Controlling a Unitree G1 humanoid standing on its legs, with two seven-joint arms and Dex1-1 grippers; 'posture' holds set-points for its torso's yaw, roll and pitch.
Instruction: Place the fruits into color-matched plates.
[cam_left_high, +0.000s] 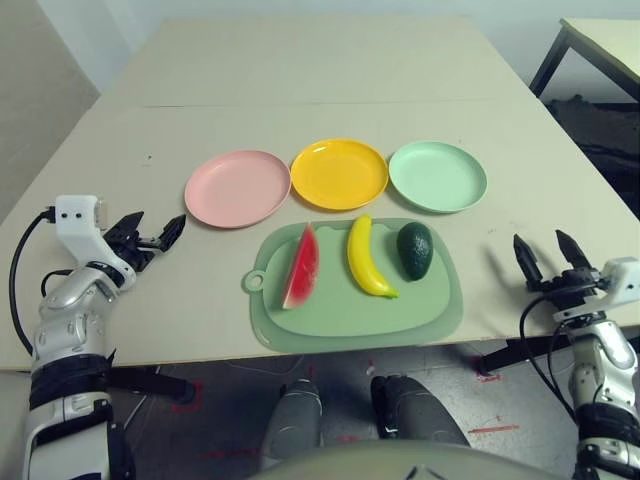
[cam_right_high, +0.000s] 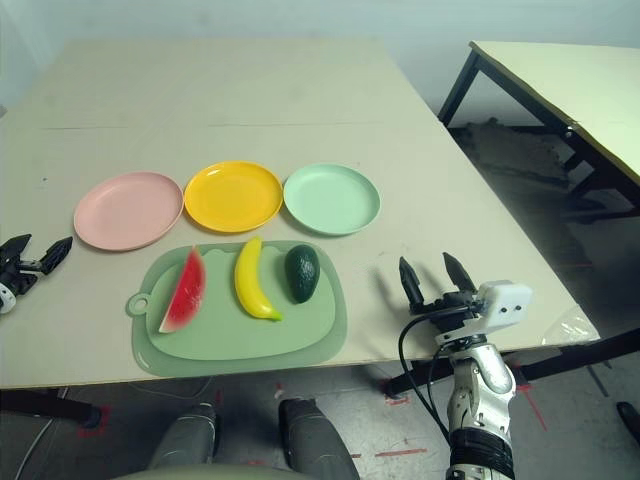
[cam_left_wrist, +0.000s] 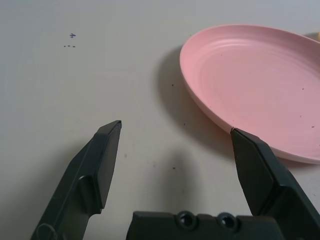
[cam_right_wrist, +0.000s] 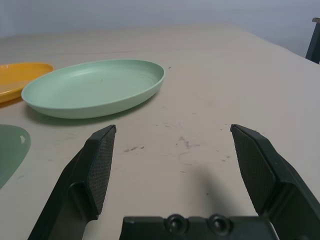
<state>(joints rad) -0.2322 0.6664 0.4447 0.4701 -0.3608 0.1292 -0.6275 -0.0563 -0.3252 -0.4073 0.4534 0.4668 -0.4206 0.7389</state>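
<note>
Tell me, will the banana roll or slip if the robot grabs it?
The banana looks glossy, so it may be slippery between the fingers. It lies flat on its curved side on the mat, so it probably won't roll far, though a push could spin it. It looks like stiff moulded plastic, likely light and unlikely to bend.

Fruits (cam_left_high: 372, 258) on mat (cam_left_high: 300, 330), plates (cam_left_high: 338, 174) behind

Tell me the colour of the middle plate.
Orange-yellow: the round plastic plate, best seen in the left eye view.
</note>
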